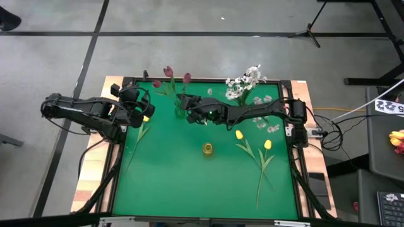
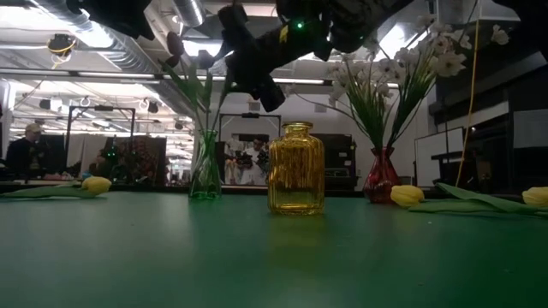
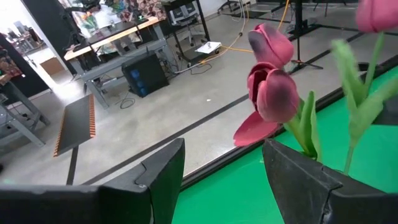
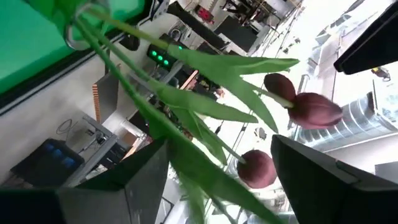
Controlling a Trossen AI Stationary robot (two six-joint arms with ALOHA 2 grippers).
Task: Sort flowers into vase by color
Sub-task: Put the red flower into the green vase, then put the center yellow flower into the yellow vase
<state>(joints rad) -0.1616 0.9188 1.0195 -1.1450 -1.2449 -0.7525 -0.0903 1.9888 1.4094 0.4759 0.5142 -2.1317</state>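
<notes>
Maroon tulips upright in vase; right pincer spread, apparently around stems.

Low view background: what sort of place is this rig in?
Likely a robotics lab or workshop: exposed ceiling ducting, equipment benches on a bare concrete floor, and a person seated beyond the green table.

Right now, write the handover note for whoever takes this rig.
Right pincer: open, at the green vase holding the maroon tulips near the table's far edge.
Left pincer: open, at the table's far left above one yellow tulip.
Done: maroon tulips in the green vase; white blossoms in the red vase.
Left: the yellow vase is empty; three yellow tulips lie on the mat, two on the right.
</notes>
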